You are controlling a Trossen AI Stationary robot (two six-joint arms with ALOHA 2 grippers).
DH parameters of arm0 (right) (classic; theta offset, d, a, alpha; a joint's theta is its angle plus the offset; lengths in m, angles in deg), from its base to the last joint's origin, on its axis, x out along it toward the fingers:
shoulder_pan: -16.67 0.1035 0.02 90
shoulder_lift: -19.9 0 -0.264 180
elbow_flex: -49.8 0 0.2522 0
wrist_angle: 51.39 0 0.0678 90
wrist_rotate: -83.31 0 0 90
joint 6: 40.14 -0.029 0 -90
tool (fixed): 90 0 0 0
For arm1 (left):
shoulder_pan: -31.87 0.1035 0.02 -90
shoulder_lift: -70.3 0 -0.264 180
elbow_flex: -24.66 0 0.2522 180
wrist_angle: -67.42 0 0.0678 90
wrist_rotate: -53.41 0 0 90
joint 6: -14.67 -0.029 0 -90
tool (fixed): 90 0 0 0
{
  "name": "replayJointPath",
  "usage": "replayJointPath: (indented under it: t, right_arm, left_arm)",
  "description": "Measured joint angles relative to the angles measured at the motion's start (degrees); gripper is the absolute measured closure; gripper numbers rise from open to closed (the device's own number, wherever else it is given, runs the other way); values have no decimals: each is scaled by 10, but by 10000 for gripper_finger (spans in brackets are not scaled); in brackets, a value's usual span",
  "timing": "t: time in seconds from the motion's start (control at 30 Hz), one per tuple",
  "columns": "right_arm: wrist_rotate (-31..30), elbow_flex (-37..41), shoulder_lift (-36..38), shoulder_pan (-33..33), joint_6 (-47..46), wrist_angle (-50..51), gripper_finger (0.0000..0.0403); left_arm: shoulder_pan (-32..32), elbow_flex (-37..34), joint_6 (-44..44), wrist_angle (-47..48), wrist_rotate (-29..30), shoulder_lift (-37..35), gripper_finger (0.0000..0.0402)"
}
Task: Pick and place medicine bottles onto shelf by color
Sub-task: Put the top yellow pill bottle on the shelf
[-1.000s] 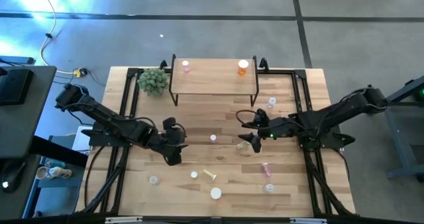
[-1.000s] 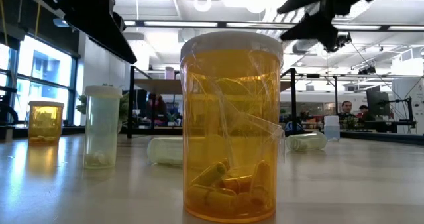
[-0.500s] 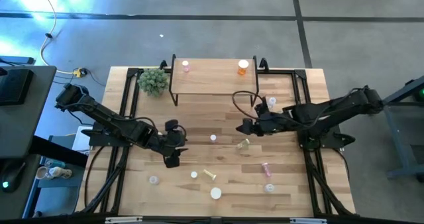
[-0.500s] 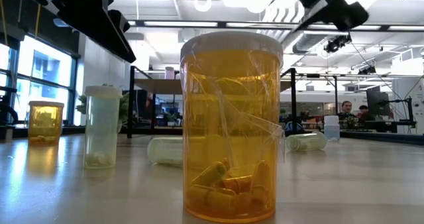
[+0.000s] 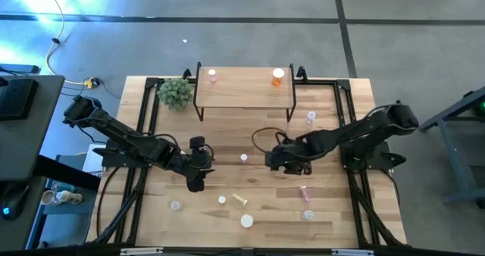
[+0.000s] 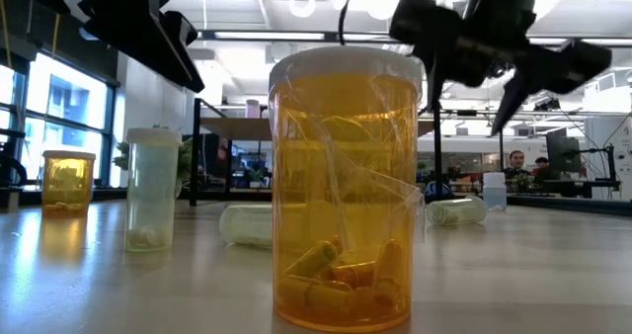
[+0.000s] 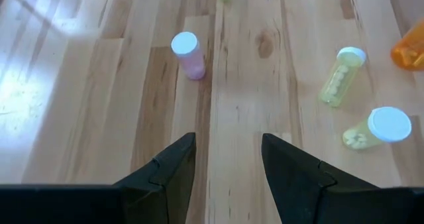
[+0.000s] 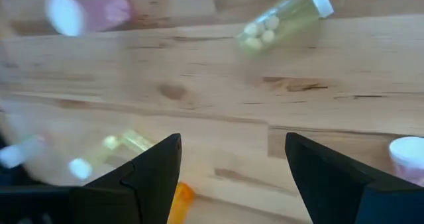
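Bottles are scattered over the table [image 5: 356, 97], and two already stand on the shelf [image 5: 244, 89] at the far edge: a pink bottle [image 5: 212, 76] at its left end and an orange bottle [image 5: 278, 76] at its right end. The right gripper [image 5: 274, 159] is held over the middle of the table with its fingers spread and nothing between them; a lying yellow-green bottle [image 8: 285, 17] is seen ahead of it in the right wrist view. The left gripper [image 5: 196, 182] is held left of centre, its fingers apart and empty. Near the front edge an orange bottle with pills [image 6: 345, 188] is seen standing, close to the low camera.
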Motion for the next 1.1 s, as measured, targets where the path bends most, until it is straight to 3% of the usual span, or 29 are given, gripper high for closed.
replayJointPath:
  t: [0.2, 0.4, 1.1]
  right_arm:
    - [16, 0, -38, 1, -2, -5, 142]
    - [17, 0, -57, -18, -43, -7, 142]
    - [-38, 0, -67, -46, -77, 44, 142]
  left_arm:
    - [0, 0, -1, -2, 2, 0, 238]
    - [0, 0, -58, -28, 10, 0, 238]
    - [0, 0, -79, -26, 12, 0, 238]
